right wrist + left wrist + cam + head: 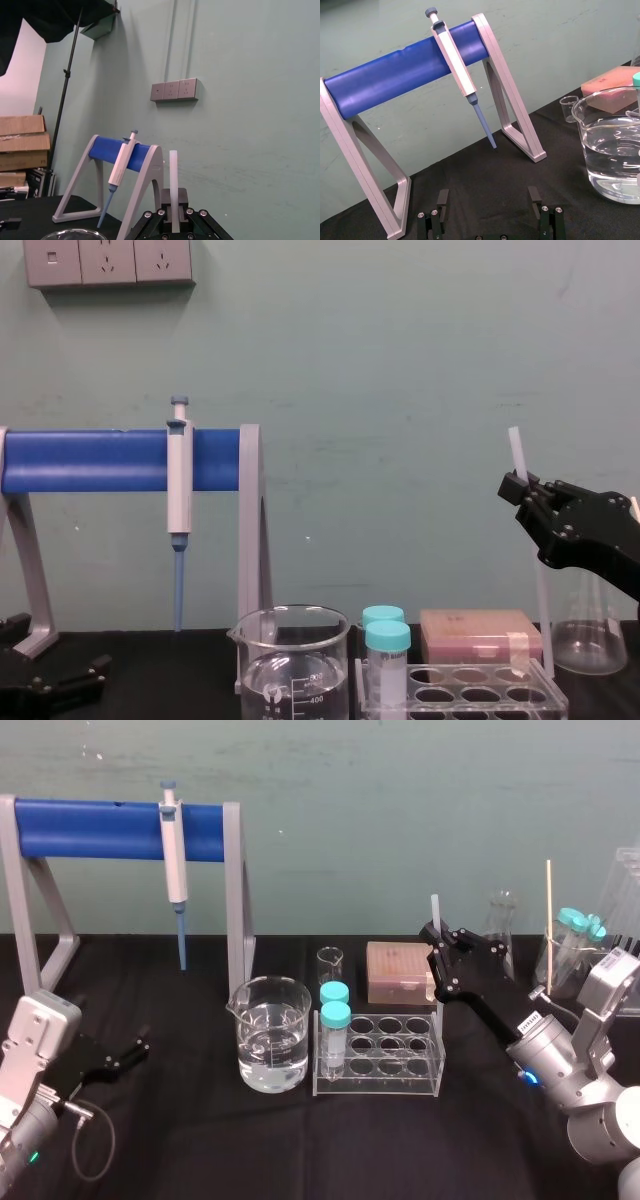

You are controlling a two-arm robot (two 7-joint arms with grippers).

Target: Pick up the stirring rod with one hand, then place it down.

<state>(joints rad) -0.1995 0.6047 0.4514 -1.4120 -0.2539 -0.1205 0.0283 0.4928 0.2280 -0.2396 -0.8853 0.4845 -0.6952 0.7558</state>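
The stirring rod [435,910] is a pale translucent stick held nearly upright above the table, behind the tube rack. My right gripper [437,942] is shut on it, with the rod's top poking out above the fingers. From the chest view the rod [516,455] passes through the right gripper [522,490] and runs on down below it. The right wrist view has the rod [173,175] standing straight up from between the fingers of the right gripper [174,202]. My left gripper [135,1050] rests low at the table's left, open and holding nothing [488,200].
A beaker of water [272,1035] stands beside a clear tube rack [380,1055] with two blue-capped tubes [335,1020]. Behind are a pink box [400,972], a small beaker [330,965], a flask [500,925] and a thin stick [548,920]. A pipette [176,850] hangs on the blue stand [100,828].
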